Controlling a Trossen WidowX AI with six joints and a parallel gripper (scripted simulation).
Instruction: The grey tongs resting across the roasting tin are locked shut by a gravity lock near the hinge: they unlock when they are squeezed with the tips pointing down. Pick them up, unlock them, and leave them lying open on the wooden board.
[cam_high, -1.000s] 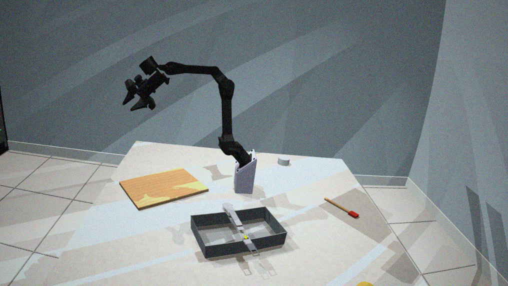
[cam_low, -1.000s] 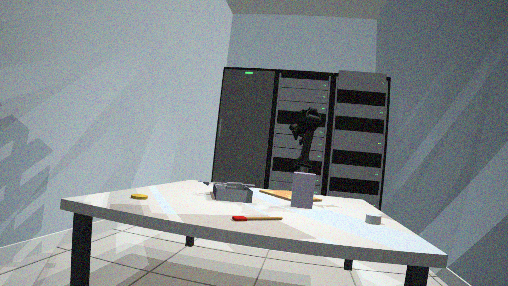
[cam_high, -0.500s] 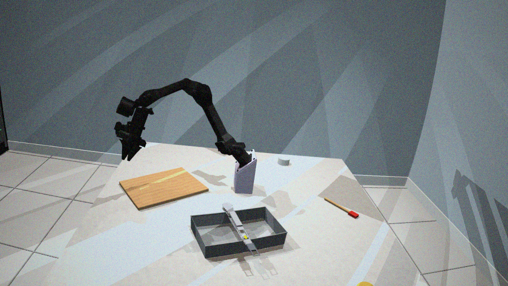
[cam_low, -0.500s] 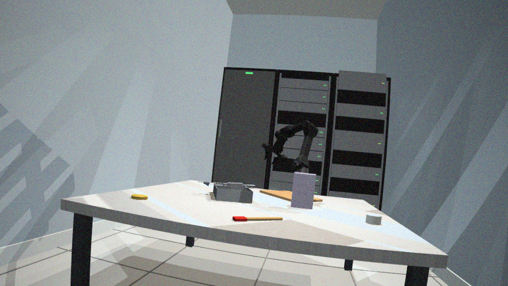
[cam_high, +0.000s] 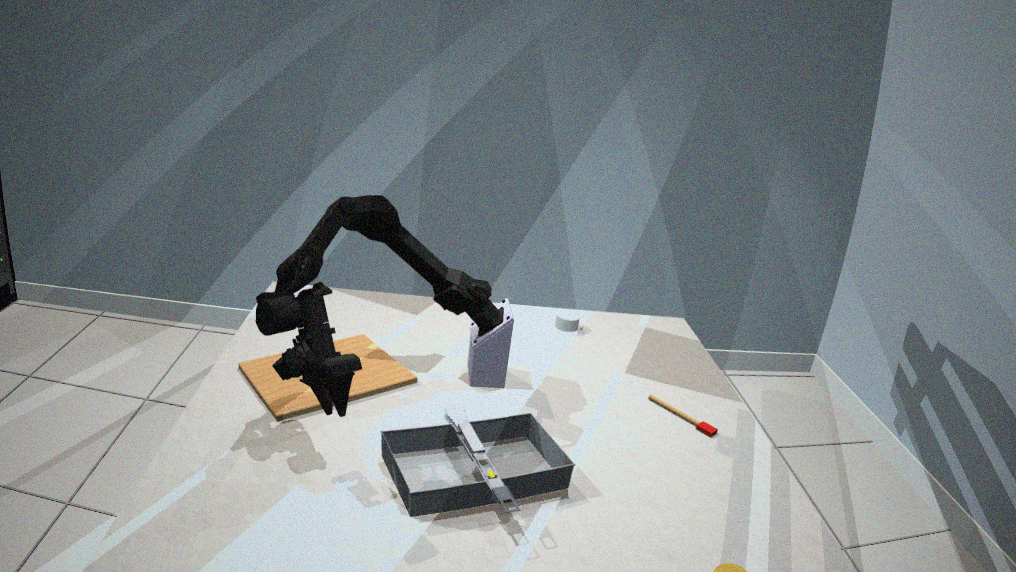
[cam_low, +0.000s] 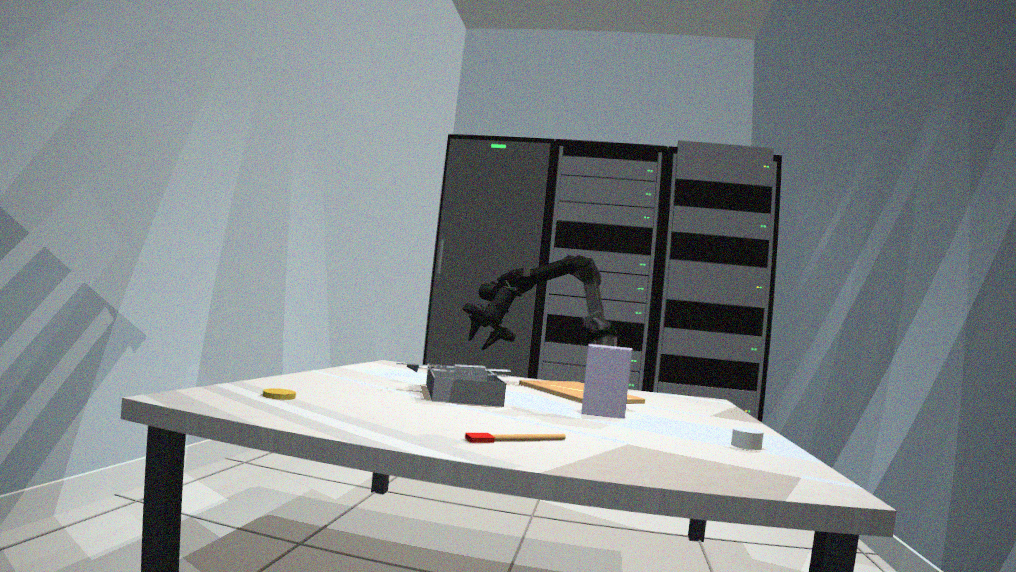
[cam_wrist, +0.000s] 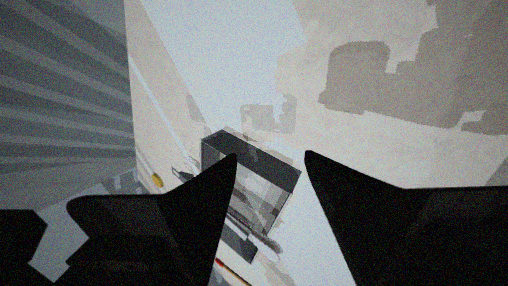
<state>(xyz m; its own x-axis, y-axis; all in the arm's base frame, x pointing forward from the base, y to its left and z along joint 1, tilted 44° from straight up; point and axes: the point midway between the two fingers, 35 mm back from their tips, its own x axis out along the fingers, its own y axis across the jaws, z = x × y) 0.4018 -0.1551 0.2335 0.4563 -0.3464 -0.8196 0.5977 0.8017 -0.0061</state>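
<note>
Grey tongs (cam_high: 480, 458) lie locked across the roasting tin (cam_high: 474, 461), bridging both long walls, with the yellow lock marker near their middle. The end effector (cam_high: 335, 410) hangs part-open and grasps nothing, tips down, in the air over the near edge of the wooden board (cam_high: 327, 376), well apart from the tin. The risks, as I judge them: a grasp too near the hinge blocks the squeeze; closing crookedly on the narrow arms could tip them into the tin; a fingertip could strike the tin wall on descent.
</note>
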